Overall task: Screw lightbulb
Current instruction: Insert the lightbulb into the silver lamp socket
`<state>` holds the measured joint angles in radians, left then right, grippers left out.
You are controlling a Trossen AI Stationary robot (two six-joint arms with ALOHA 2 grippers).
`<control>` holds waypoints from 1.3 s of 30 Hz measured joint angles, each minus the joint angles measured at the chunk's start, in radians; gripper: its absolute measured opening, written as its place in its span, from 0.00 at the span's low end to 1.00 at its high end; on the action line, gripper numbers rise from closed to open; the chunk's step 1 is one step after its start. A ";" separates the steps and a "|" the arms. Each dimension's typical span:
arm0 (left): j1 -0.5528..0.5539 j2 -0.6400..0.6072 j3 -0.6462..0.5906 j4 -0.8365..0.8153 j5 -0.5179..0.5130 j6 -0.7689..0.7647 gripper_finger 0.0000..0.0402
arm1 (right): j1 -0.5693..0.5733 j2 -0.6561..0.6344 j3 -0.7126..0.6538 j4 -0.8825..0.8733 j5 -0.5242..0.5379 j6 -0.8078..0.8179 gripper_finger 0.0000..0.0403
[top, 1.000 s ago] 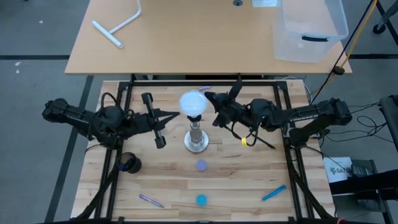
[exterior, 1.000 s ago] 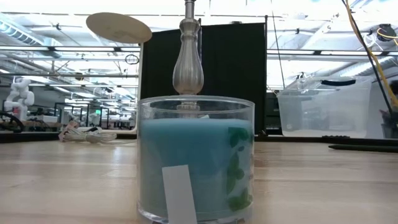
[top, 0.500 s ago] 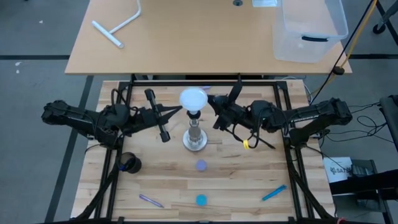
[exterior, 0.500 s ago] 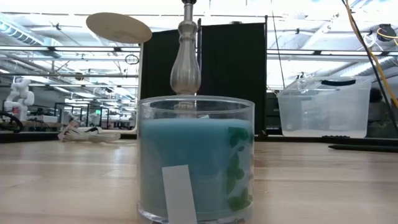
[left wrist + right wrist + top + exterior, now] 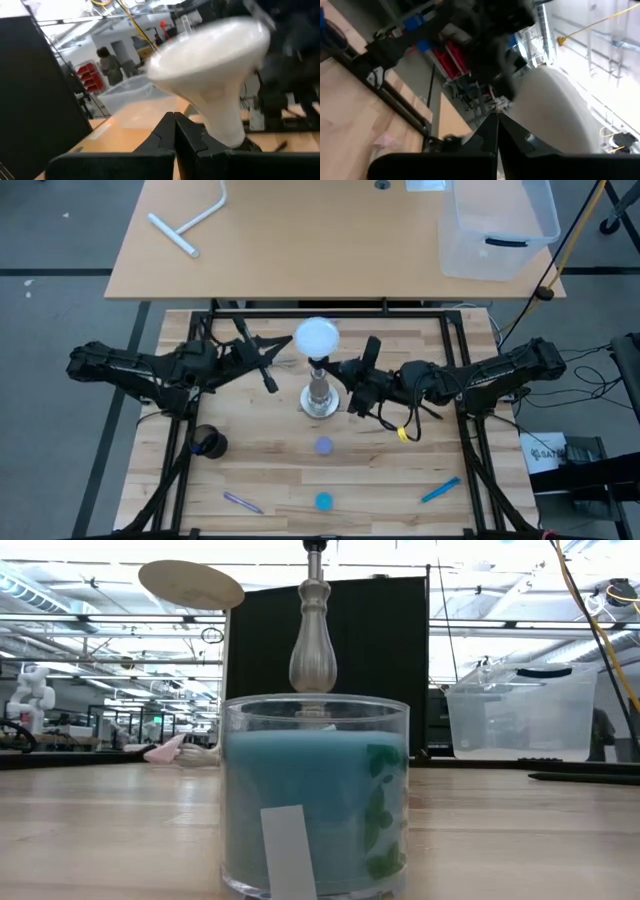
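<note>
The white frosted lightbulb point(image 5: 317, 337) sits on top of the silvery socket stand point(image 5: 318, 398), which stands on its round base at the table's middle. The stand's post also shows in the low view point(image 5: 314, 645). My left gripper point(image 5: 287, 345) is shut, with its tips at the bulb's left side; its wrist view shows the bulb point(image 5: 210, 60) just beyond the closed fingers point(image 5: 175, 125). My right gripper point(image 5: 340, 376) is shut and close to the right of the stand's post. The bulb point(image 5: 555, 115) shows in its wrist view to the right of the fingertips point(image 5: 496, 122). My left gripper's shut fingertips lie level beside the bulb's tapering neck point(image 5: 220, 120), coming from the table's left. I cannot tell whether they touch it. My right gripper's shut fingertips come level from the table's right at the stand's post point(image 5: 320, 380). I cannot tell whether they touch it.
A blue candle jar point(image 5: 315, 795) stands near the front edge and blocks the low view; it also shows from above point(image 5: 323, 501). A purple disc point(image 5: 323, 446), a black cup point(image 5: 208, 442), a blue pen point(image 5: 440, 490) and a purple pen point(image 5: 242, 502) lie on the table. A clear bin point(image 5: 495, 225) stands beyond.
My left gripper has gone toward the table's right and far edge, up to the bulb. My right gripper has gone toward the near edge and left, in beside the stand's post. The stand with the bulb has shifted slightly toward the far edge and right.
</note>
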<state>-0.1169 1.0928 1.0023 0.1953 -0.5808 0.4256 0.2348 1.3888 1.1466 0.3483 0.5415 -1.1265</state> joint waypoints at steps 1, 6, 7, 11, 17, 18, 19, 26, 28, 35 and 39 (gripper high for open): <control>0.000 -0.001 0.000 0.005 0.000 0.001 0.00 | 0.004 0.000 0.000 -0.013 0.003 0.008 0.00; -0.023 -0.005 -0.001 0.050 0.013 0.044 0.00 | 0.011 0.000 0.000 -0.063 0.104 0.019 0.00; -0.035 -0.009 -0.001 0.074 0.014 0.065 0.00 | 0.006 0.000 0.000 -0.069 0.125 0.018 0.00; -0.085 -0.011 0.000 0.138 0.015 0.143 0.00 | -0.016 0.000 0.000 -0.060 0.168 -0.023 0.00; -0.138 -0.011 0.000 0.204 0.053 0.188 0.00 | -0.072 -0.001 0.000 -0.013 0.242 -0.086 0.00; -0.138 -0.011 0.000 0.204 0.077 0.187 0.00 | -0.082 -0.001 0.000 -0.005 0.248 -0.091 0.00; -0.137 -0.010 0.000 0.204 0.100 0.186 0.00 | -0.091 -0.001 0.000 0.009 0.251 -0.093 0.00; -0.105 -0.010 0.000 0.203 0.132 0.136 0.00 | -0.124 -0.001 0.000 0.129 0.244 -0.160 0.00; -0.094 -0.010 0.000 0.198 0.137 0.122 0.00 | -0.124 -0.001 0.000 0.157 0.241 -0.186 0.00; -0.045 -0.010 0.000 0.176 0.156 0.091 0.00 | -0.115 -0.001 0.000 0.197 0.229 -0.229 0.00; -0.002 -0.005 0.000 0.156 0.197 0.050 0.00 | -0.108 -0.001 0.000 0.203 0.195 -0.239 0.00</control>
<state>-0.1189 1.0874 1.0019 0.3513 -0.3837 0.4756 0.1265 1.3876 1.1466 0.5510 0.7369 -1.3659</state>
